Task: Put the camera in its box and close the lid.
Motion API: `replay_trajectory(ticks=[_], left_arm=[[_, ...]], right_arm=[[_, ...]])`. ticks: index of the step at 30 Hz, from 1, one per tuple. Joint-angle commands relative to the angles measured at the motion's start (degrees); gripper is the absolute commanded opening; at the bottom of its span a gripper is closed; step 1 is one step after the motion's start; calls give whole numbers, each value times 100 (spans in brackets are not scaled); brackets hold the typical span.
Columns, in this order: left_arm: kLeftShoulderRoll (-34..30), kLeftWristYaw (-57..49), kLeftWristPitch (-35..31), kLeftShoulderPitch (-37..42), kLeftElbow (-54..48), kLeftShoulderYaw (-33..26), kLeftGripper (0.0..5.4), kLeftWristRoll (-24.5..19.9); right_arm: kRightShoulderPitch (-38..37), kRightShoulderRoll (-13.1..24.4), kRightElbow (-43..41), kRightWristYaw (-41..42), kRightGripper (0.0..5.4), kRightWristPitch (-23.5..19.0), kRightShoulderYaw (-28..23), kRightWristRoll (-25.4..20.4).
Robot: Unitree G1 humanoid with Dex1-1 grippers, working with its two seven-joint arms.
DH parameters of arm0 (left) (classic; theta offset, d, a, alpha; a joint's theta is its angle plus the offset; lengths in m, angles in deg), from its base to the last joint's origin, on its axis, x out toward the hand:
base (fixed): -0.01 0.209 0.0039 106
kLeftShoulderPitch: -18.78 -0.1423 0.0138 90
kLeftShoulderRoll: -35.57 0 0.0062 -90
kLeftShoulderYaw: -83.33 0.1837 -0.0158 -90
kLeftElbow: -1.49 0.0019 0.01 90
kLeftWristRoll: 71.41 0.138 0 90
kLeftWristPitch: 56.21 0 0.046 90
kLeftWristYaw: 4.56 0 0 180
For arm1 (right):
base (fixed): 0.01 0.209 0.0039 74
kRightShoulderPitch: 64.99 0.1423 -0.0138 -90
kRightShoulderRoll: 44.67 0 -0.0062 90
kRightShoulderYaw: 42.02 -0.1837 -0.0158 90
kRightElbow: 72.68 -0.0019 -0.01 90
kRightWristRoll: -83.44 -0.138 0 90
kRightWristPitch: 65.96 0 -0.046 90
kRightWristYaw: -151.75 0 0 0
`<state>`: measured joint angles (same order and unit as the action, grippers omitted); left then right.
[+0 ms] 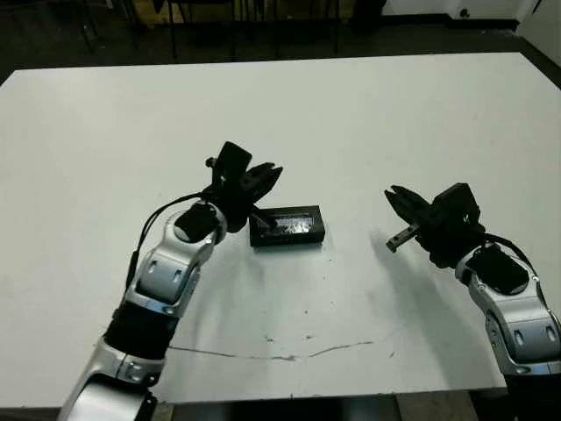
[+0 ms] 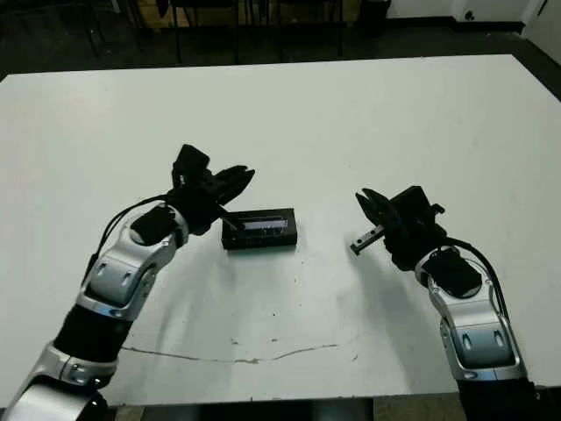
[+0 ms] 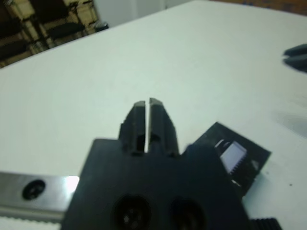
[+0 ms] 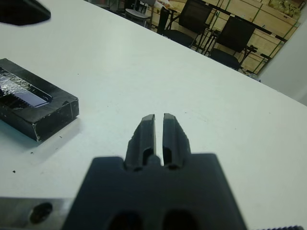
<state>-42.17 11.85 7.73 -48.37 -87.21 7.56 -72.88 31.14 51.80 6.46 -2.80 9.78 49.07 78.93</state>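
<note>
While both arms hover: nothing held
Left gripper [image 1: 263,178]: black fingers pressed together, above box's left end
Right gripper [image 1: 396,200]: fingers nearly touching, well right of box
Small black rectangular box [image 1: 287,226]: mid-table, glossy-strip lid [image 1: 289,223] on

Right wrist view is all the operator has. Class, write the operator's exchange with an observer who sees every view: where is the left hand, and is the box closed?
Operator: I see only one end of the box. Where is the left hand?
Observer: The left hand is by the left end of the box, on the side away from yours.
Operator: Is the box closed along its whole length?
Observer: Yes, the lid lies flat over all of it, with the window strip facing up.
</note>
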Motion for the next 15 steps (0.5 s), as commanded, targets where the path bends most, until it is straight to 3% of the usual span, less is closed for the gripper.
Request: replay_trajectory(ticks=[1, 9, 15], left_arm=[[101, -92, -163, -274, 125, 178, 1, 125], [160, -110, -21, -710, 493, 587, 1, 389], [130, -301, 234, -627, 1423, 586, 1, 662]], right_arm=[[-100, 0, 18, 10, 0, -1, 19, 5], [-126, -24, -71, -41, 0, -229, 23, -11], [-103, -25, 22, -10, 0, -104, 34, -15]])
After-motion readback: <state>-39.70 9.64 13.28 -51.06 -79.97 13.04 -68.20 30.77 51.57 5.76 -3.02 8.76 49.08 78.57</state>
